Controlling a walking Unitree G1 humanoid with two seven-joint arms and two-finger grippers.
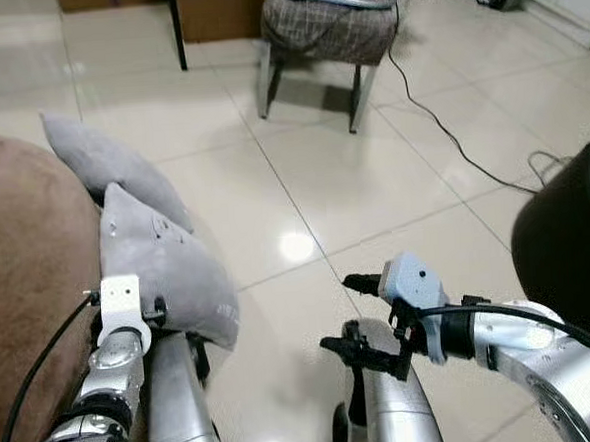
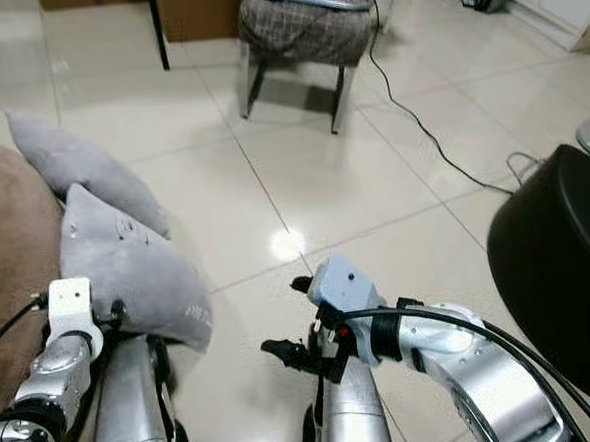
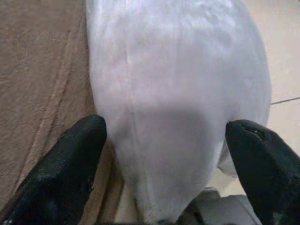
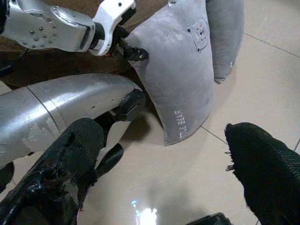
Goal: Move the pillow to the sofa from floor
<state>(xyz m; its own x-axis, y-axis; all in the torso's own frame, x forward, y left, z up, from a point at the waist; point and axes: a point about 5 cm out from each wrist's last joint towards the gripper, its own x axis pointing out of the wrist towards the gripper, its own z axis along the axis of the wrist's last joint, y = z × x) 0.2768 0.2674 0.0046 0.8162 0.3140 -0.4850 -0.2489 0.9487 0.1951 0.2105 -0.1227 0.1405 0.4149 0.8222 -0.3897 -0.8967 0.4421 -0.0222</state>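
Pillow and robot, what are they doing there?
The robot's left gripper is open around one end of a grey pillow that leans against the brown sofa. A second grey pillow lies just behind it. The right gripper hangs open over the tiled floor, holding nothing.

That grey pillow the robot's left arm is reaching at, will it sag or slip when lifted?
The grey pillow looks plump and soft, so it would probably sag around the left gripper, whose jaws stand open on either side of it. Its fuzzy fabric likely grips rather than slips. It seems light for its size.
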